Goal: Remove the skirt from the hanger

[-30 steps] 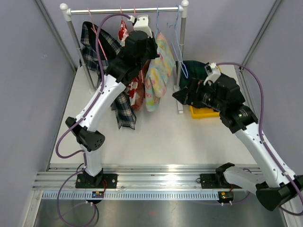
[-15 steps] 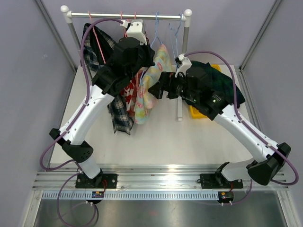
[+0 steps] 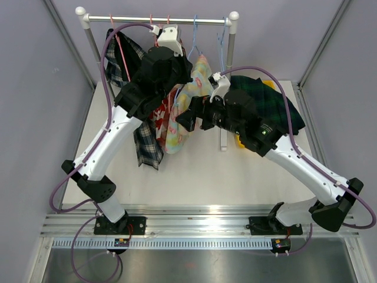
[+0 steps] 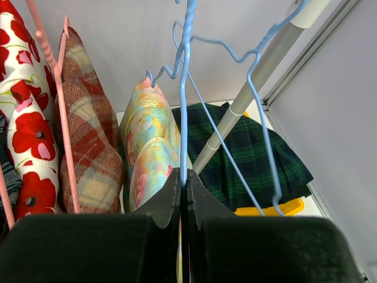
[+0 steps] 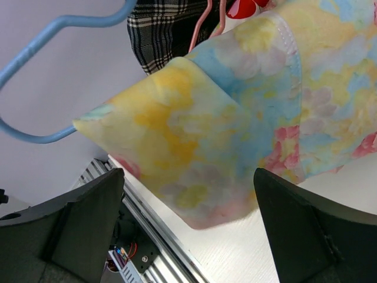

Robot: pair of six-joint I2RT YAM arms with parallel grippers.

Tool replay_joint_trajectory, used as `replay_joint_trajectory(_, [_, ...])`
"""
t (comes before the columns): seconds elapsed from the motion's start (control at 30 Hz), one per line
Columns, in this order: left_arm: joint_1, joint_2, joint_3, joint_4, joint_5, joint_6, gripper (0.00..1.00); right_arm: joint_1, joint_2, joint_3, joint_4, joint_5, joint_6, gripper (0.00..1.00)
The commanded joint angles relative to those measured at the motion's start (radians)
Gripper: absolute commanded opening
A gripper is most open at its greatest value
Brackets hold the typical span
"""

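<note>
The pastel floral skirt [image 3: 175, 128] hangs on a blue wire hanger [image 4: 186, 88] on the rack rail [image 3: 177, 19]. My left gripper [image 4: 184, 177] is shut on that hanger's wire just above the skirt's waist [image 4: 150, 141]; in the top view it [image 3: 187, 63] is mostly hidden by the wrist. My right gripper [image 3: 182, 117] is open beside the skirt's lower part. In the right wrist view the skirt [image 5: 235, 118] fills the space ahead of the open right gripper [image 5: 188, 172], its hem well above the table; I cannot tell whether the fingers [image 5: 88, 218] touch it.
A second, bare blue hanger [image 4: 265, 135] hangs by the rack post [image 4: 253, 88]. A red poppy garment [image 4: 26, 135] and a tan plaid one [image 4: 88, 147] hang on pink hangers to the left. A dark green plaid skirt [image 3: 277, 106] lies over a yellow bin [image 3: 242, 141].
My right arm swung left from the yellow bin to the floral skirt's lower part. My left arm moved slightly with the hanger.
</note>
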Motion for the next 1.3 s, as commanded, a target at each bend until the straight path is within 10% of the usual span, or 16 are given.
replay_joint_trajectory(0.0, [-0.010, -0.042, 0.005, 0.104, 0.012, 0.017, 0.00, 0.013, -0.038, 0.001, 0.039, 0.044, -0.022, 0.99])
replay_joint_trajectory(0.2, [-0.008, -0.043, 0.004, 0.097, 0.005, 0.026, 0.00, 0.031, -0.057, -0.044, 0.048, 0.081, -0.022, 0.96])
replay_joint_trajectory(0.53, [-0.008, -0.083, -0.041, 0.111, 0.025, 0.006, 0.00, 0.031, -0.036, -0.071, 0.065, 0.129, -0.027, 0.44])
replay_joint_trajectory(0.7, [-0.010, -0.106, -0.070, 0.124, 0.026, 0.011, 0.00, 0.031, -0.044, -0.114, 0.095, 0.120, -0.021, 0.00])
replay_joint_trajectory(1.07, [0.033, -0.036, 0.187, 0.004, -0.093, 0.139, 0.00, 0.039, -0.424, -0.781, 0.053, 0.156, 0.226, 0.00])
replay_joint_trajectory(1.27, [0.059, -0.007, 0.263, 0.007, -0.098, 0.161, 0.00, 0.044, -0.657, -0.883, -0.132, 0.247, 0.341, 0.00])
